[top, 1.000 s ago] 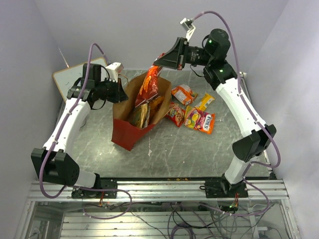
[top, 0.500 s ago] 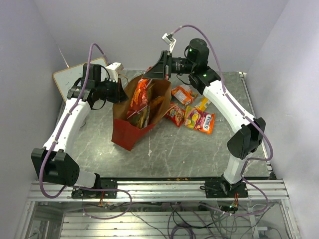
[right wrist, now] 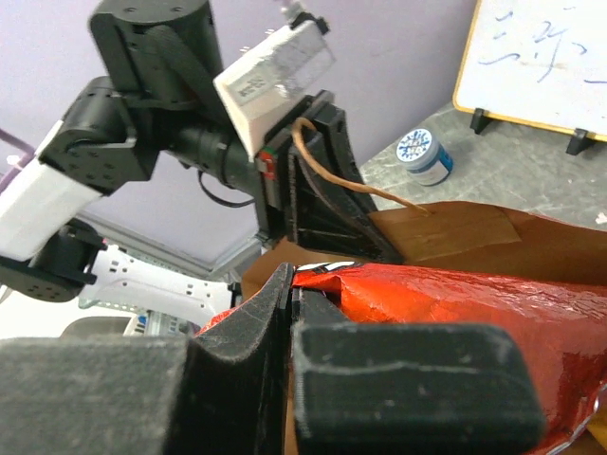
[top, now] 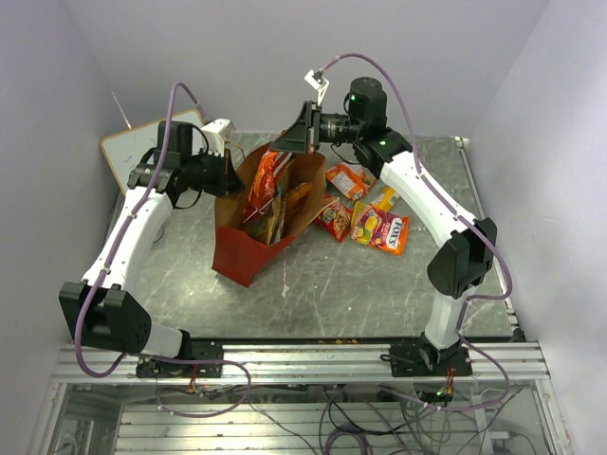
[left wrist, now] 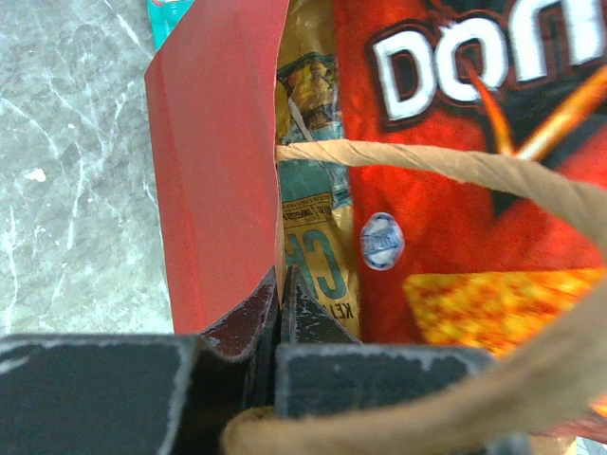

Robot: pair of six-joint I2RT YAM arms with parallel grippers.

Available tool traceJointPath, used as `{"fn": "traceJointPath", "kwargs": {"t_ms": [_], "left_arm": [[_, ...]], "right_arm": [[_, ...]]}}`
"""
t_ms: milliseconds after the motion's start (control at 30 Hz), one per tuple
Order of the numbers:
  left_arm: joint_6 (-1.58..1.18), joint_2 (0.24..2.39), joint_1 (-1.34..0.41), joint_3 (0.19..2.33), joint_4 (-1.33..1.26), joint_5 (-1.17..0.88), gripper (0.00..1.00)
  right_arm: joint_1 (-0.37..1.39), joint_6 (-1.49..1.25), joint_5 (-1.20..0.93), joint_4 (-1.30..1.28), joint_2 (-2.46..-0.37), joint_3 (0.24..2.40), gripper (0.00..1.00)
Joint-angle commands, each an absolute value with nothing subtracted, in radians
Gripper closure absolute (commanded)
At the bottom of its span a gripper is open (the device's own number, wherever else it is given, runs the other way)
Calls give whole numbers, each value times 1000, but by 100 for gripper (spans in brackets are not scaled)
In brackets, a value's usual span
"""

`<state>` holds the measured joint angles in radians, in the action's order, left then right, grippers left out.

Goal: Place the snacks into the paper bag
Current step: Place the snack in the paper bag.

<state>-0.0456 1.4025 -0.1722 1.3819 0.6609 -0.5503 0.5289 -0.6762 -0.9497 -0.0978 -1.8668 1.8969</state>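
Grey stone-look worktop (top: 398, 284), marked with pale scratches, fills the floor of a small booth. Plain pale purple walls (top: 237, 57) stand on three sides. A silver metal rail (top: 313, 360) runs along the near edge at 6 o'clock, where both arms are bolted down.

A little toward 9 o'clock from the middle of the worktop stands the paper bag (top: 237, 256). It is red outside and brown inside, and its mouth is open. The left fingers (left wrist: 237, 322) are pinched tight on the top edge of its red wall, on the bag's 10 o'clock side. A twisted paper handle (left wrist: 427, 166) crosses in front of that wrist camera.

The right fingers (right wrist: 242, 327) are closed on the crinkly top edge of the dark red chip bag (top: 266, 178). This chip bag hangs upright, with its lower part down inside the paper bag's mouth. A tan-gold packet (left wrist: 318, 237) sits in the bag too, between the red wall and the chip bag.

Four small packs lie flat on the worktop at 3 o'clock from the paper bag, close together. They are an orange pack (top: 349, 178), a red pack (top: 332, 216), a yellow pack (top: 389, 196) and a yellow-and-orange pack (top: 381, 230).

At the far 10 o'clock corner a white writing board (top: 128, 147) stands on little black feet. A small round tin (right wrist: 424, 154) with a blue and white lid sits on the worktop near it.
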Motion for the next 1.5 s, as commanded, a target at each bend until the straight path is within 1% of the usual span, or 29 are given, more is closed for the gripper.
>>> {"fn": "traceJointPath", "kwargs": {"t_ms": [0, 200, 367, 567, 767, 1067, 1367, 1467], "left_arm": [[-54, 1382, -176, 1388, 594, -606, 93], [-59, 1384, -176, 1388, 596, -607, 93], [-61, 1373, -176, 1388, 595, -589, 93], [-70, 1371, -176, 1393, 591, -584, 93], [-65, 1380, -176, 1397, 594, -592, 93], [-56, 1367, -176, 1384, 586, -584, 93], [-42, 1365, -176, 1374, 583, -594, 93], [-34, 1361, -178, 1361, 573, -602, 93]], "right_arm": [[535, -641, -927, -105, -1897, 1924, 100], [556, -619, -925, -109, -1926, 1948, 100], [575, -544, -909, -171, -1936, 1944, 100], [595, -427, -849, -262, -1917, 1911, 100], [608, -388, -775, -283, -1911, 1862, 100], [615, -320, -739, -329, -1896, 1843, 77], [612, -201, -753, -393, -1866, 1905, 65], [612, -148, -755, -419, -1852, 1930, 57]]}}
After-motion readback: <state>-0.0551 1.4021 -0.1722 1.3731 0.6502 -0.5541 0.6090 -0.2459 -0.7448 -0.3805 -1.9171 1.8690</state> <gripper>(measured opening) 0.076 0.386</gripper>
